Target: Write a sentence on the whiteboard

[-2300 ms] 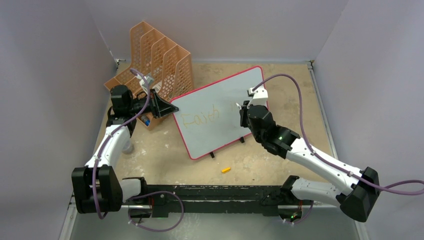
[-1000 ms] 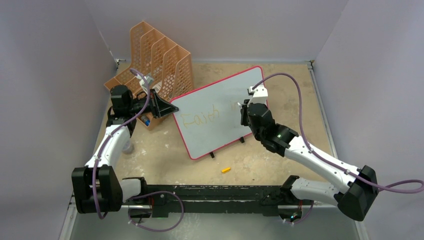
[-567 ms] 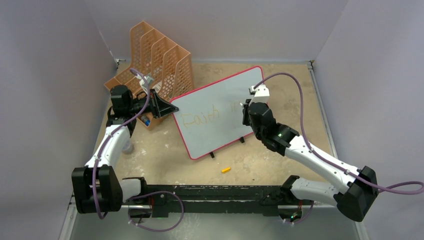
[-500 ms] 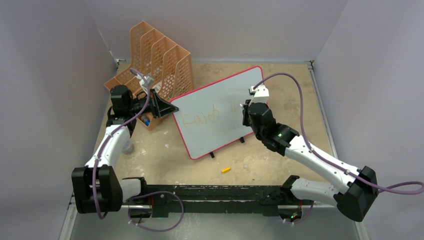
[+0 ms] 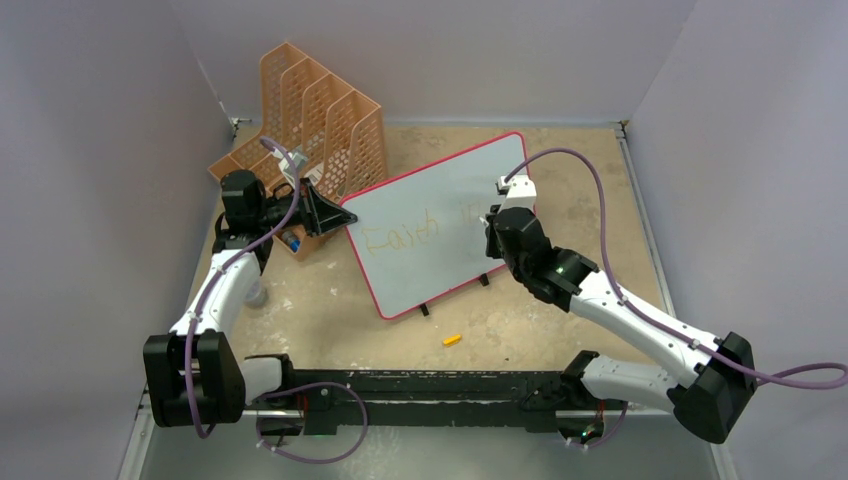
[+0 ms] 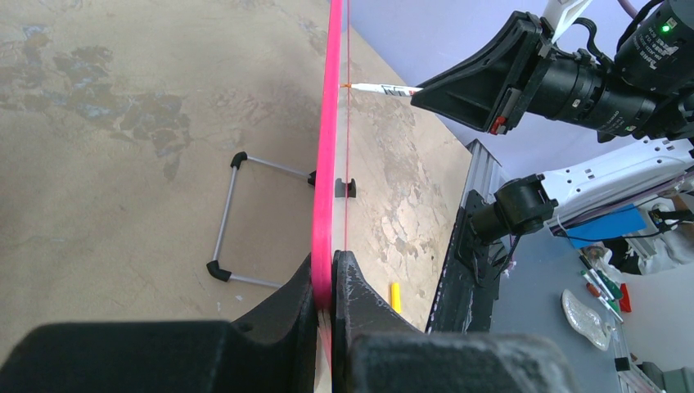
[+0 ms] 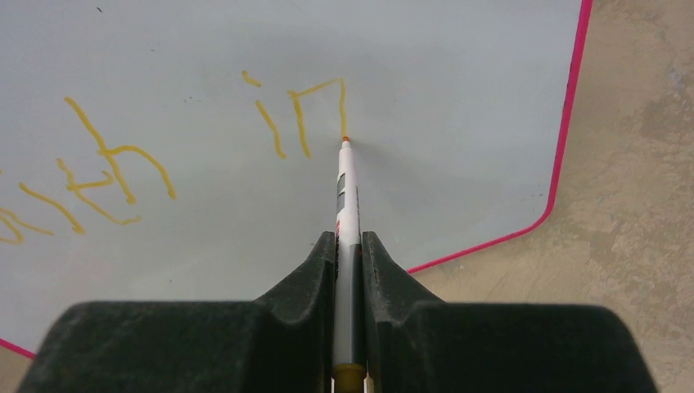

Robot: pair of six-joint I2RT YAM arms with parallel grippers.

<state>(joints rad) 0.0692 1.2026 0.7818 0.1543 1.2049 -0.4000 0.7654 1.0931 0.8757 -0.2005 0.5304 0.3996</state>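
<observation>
The whiteboard (image 5: pixel 420 275), pale with a pink frame, stands tilted in the middle of the table. My left gripper (image 5: pixel 340 214) is shut on its left edge; the left wrist view shows the pink rim (image 6: pixel 331 123) pinched between the jaws of the left gripper (image 6: pixel 331 264). My right gripper (image 7: pixel 349 239) is shut on a white marker (image 7: pixel 348 192) whose orange tip touches the board (image 7: pixel 458 90) at the foot of the last stroke. The sentence (image 5: pixel 402 236) in faint yellow reads "Faith", and the right wrist view shows "in" (image 7: pixel 299 115) after it.
An orange perforated file rack (image 5: pixel 312 108) stands behind the left gripper. A small yellow cap (image 5: pixel 452 340) lies on the table in front of the board. The board's wire stand (image 6: pixel 233 217) and black feet (image 5: pixel 424 310) rest on the table. Walls close in three sides.
The right gripper has moved the marker slightly down the board, and the yellow letter "n" has appeared after the "i". The left gripper and the board have stayed still.
</observation>
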